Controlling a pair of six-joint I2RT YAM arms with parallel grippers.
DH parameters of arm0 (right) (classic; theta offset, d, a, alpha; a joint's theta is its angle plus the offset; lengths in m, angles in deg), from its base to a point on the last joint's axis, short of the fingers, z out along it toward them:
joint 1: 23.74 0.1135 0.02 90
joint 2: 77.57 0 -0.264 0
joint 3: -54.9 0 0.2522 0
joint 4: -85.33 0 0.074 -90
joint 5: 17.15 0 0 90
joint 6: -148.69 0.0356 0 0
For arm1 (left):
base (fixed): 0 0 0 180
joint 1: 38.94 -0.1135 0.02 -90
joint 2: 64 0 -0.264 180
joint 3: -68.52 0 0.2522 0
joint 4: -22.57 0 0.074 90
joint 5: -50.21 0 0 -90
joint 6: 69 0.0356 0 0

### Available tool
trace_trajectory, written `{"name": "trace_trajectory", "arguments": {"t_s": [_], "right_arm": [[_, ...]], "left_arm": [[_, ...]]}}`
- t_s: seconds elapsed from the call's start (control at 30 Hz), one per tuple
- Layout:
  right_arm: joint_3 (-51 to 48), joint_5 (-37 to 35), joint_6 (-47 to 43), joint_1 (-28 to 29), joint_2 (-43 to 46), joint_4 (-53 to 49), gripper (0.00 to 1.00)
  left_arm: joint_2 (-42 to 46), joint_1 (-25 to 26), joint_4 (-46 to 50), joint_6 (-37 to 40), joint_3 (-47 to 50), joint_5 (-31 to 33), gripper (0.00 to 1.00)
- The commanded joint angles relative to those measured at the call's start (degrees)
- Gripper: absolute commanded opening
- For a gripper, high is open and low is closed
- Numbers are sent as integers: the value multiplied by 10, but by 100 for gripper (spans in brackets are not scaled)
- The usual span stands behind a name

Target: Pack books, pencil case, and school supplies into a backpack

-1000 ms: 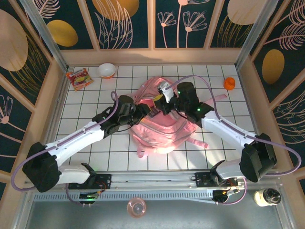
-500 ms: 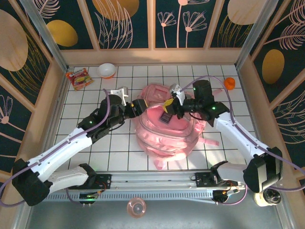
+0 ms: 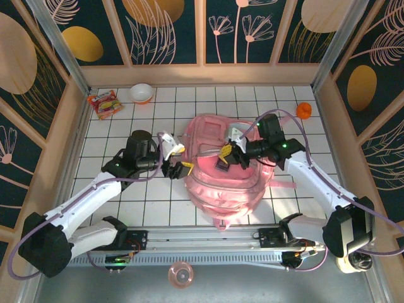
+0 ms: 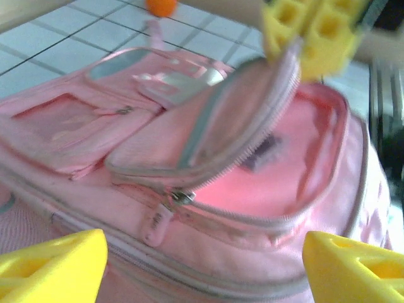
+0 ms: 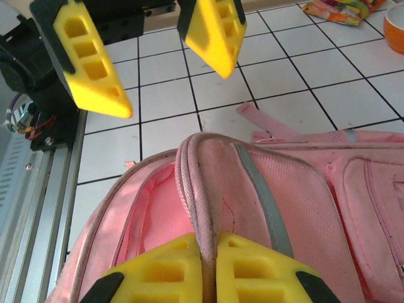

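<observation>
The left end effector is in the middle left of the top view, with its yellow fingers wide apart and nothing between them. It sits just beside the left side of the pink backpack. The backpack lies flat in the middle of the white tiled table. Its long side runs from the bottom of the frame toward the top. From the left wrist view, the pack is right in front of those open fingers. One pocket is unzipped there, and its flap is lifted like a lid. A small dark thing lies inside the pink pocket, but it is too blurry to say what it is. A bit farther on, the right end effector is pinched shut on the zip edge of that flap and holds it up. So the right arm is busy keeping the pocket open. The left arm is the free one, and the opening is just to its right in the frame, I think. Far back are a small orange thing at the upper right, and a snack packet and a bowl at the upper left.
</observation>
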Motion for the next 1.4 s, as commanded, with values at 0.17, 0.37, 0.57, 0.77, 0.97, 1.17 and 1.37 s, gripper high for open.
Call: {"name": "trace_trajectory", "arguments": {"t_s": [0.17,0.37,0.57,0.77,0.97,1.17,1.37], "right_arm": [[-3,26,-54,-7,6,-10,0],[-7,17,-56,-7,7,-23,0],[-15,14,-49,-7,4,-10,0],[-25,-13,-24,-6,0,11,0],[-22,-40,15,-14,-17,31,0],[-21,-35,28,-15,-21,42,0],[-22,-29,30,-15,-14,39,0]], "left_arm": [[-97,-5,99,317,-49,-53,86],[-160,-11,92,332,-77,-101,87],[-212,-13,113,339,-116,-164,83],[-265,-13,193,387,-162,-185,72],[-258,-14,199,371,-157,-210,58],[-237,-13,85,258,-111,-167,71],[-255,-16,43,207,-104,-174,64]]}}
